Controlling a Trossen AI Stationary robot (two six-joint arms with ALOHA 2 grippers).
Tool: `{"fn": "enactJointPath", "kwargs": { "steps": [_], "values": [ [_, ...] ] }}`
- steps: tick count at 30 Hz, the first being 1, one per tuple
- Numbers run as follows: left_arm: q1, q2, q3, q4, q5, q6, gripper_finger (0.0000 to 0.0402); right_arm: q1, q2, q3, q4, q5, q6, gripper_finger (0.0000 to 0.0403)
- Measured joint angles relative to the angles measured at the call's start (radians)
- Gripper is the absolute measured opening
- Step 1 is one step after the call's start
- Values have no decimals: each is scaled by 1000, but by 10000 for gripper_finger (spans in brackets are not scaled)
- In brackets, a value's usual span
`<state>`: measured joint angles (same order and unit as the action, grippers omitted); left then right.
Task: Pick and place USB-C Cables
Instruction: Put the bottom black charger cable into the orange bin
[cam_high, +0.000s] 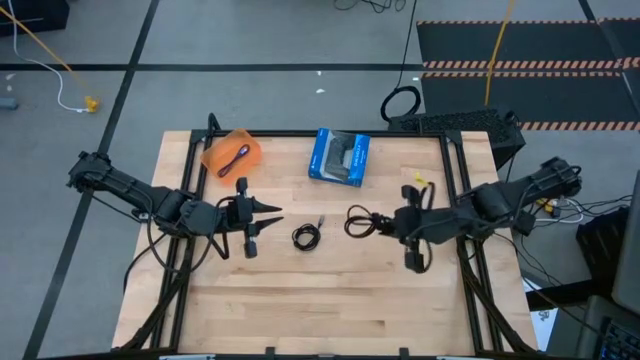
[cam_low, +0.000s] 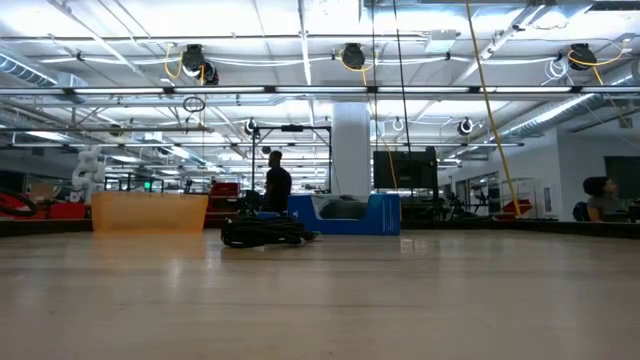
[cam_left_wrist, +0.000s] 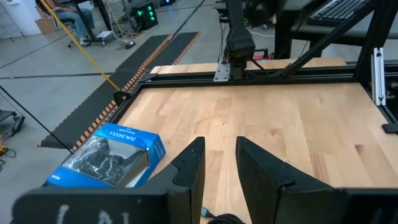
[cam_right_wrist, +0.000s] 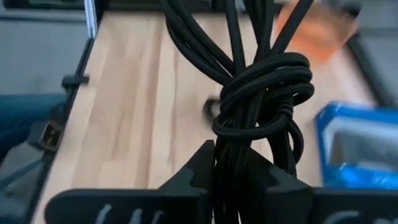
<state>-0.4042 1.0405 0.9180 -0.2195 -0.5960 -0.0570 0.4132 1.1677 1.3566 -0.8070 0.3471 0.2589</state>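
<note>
Black braided USB-C cable (cam_right_wrist: 264, 99), knotted coil, pinched in right jaws

Even, bright light falls from ceiling strip lamps (cam_low: 300, 45), which glare white in the low view. On the bench (cam_high: 330, 290) the shadows are soft and short, lying close under the arms. In the right wrist view the knotted black cable (cam_right_wrist: 264, 99) held close to the lens is sharp, while the blue box (cam_right_wrist: 357, 146) and the orange bin (cam_right_wrist: 314, 31) behind it are blurred. The left wrist view stays clear from its fingers (cam_left_wrist: 189, 168) to the far floor.
</note>
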Motion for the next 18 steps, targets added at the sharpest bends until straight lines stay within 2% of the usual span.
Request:
{"fn": "enactJointPath", "kwargs": {
  "steps": [3, 9, 13, 18],
  "values": [
    [0, 0, 0, 0, 0, 0, 92, 1, -68, -121, 194, -2, -111, 26],
    [0, 0, 0, 8, 0, -5, 92, -46, -183, -435, 719, -8, -313, 26],
    [0, 0, 0, 10, 0, -8, 92, -107, -208, -602, 999, -15, -345, 26],
    [4, 0, 0, 25, 0, -1, 92, -181, -195, -788, 1361, -117, -343, 29]
  ]
}}
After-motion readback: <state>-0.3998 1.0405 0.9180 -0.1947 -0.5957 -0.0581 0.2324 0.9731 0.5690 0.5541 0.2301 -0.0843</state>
